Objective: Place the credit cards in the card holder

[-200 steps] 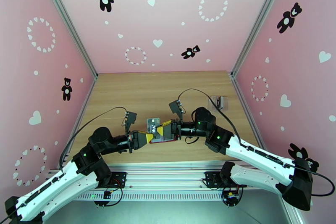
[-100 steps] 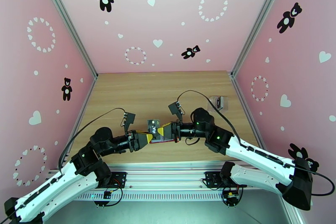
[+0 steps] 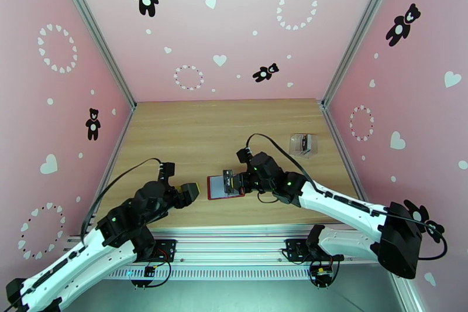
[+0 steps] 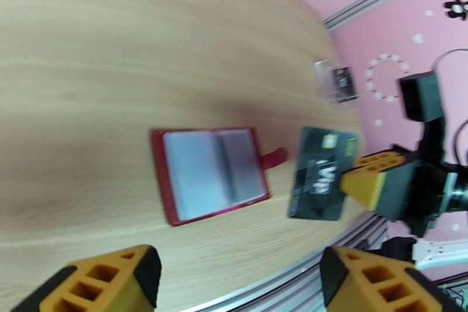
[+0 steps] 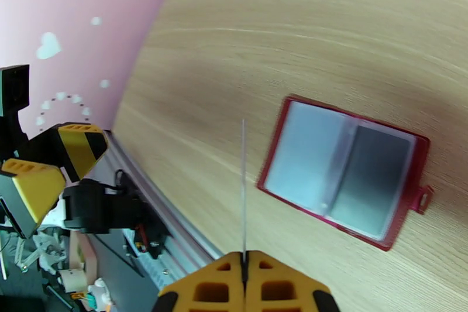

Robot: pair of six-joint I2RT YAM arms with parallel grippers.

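Moved: the left claw (image 3: 195, 191) has let go and pulled back to the near left. A second ago it was closed, tip to tip with the right claw (image 3: 233, 181) over the holder; now its jaws are spread wide with nothing between them.
Right claw: clenched on one edge of a credit card (image 4: 322, 174), which it now carries alone.
Card: dark, marked "VIP", in the air above the holder's right half. The right wrist view shows it edge-on, a thin upright line.
Card holder (image 4: 210, 174): lies open on the worktop (image 3: 222, 126) close to the near edge, pale grey inside facing up, tab pointing right. It sits between the two claws, and neither touches it.
Clear box (image 3: 304, 143): far right, well apart from the holder. Something dark is inside, possibly another card, too small to tell.
Meaning: the handover looks finished and the card has yet to go in. The next step is likely lowering it and sliding it into a pocket.
Risk: the open holder is not held down and may slide under the card's push. The freed left claw could pin it.
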